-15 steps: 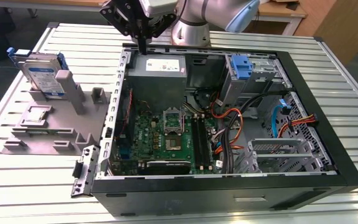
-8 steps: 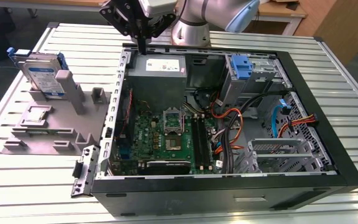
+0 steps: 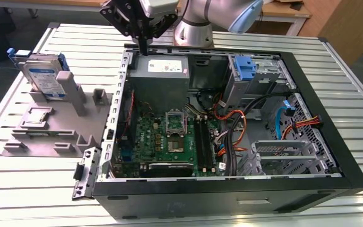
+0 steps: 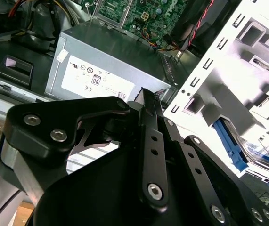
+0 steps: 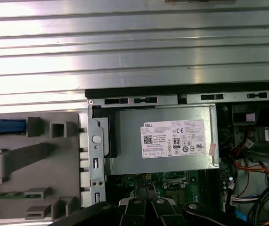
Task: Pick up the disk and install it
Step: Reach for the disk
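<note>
Fingers together and empty, the end effector (image 3: 143,49) is held over the power supply (image 3: 160,69). The disk (image 3: 46,78) is seen upright toward the exterior view's left of that supply.

Disk (image 4: 248,151) partly hidden in second wrist view, arm (image 3: 202,19) cropped at exterior view's edge

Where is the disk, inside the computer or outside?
Outside. The disk stands on edge in the grey holder on the table, at the exterior view's left of the open computer case.
</note>
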`<move>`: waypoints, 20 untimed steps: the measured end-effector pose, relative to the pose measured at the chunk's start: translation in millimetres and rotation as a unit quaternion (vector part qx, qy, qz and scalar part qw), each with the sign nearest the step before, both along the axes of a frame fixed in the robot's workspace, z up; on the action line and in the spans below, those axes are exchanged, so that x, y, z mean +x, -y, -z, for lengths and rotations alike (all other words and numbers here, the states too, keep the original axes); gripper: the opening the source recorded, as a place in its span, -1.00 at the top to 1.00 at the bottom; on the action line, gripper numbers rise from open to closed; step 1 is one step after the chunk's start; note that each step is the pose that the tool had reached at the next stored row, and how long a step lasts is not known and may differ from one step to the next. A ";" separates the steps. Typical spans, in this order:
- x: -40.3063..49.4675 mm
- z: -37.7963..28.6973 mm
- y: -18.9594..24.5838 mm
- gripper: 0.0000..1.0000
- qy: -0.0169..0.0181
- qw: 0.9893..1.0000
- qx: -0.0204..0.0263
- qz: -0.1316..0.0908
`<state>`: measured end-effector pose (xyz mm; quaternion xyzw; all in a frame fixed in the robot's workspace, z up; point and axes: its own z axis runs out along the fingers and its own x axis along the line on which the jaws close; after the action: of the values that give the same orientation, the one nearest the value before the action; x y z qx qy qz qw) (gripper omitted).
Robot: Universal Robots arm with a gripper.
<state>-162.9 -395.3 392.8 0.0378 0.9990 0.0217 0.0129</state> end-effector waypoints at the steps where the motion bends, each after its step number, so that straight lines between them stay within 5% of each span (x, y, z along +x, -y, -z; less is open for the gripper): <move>1: -0.2 0.0 0.0 0.80 0.000 1.000 0.000 0.000; 20: -3.9 0.1 0.0 0.80 0.000 1.000 0.000 0.000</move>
<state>-166.8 -395.2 392.7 0.0379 0.9990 0.0217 0.0129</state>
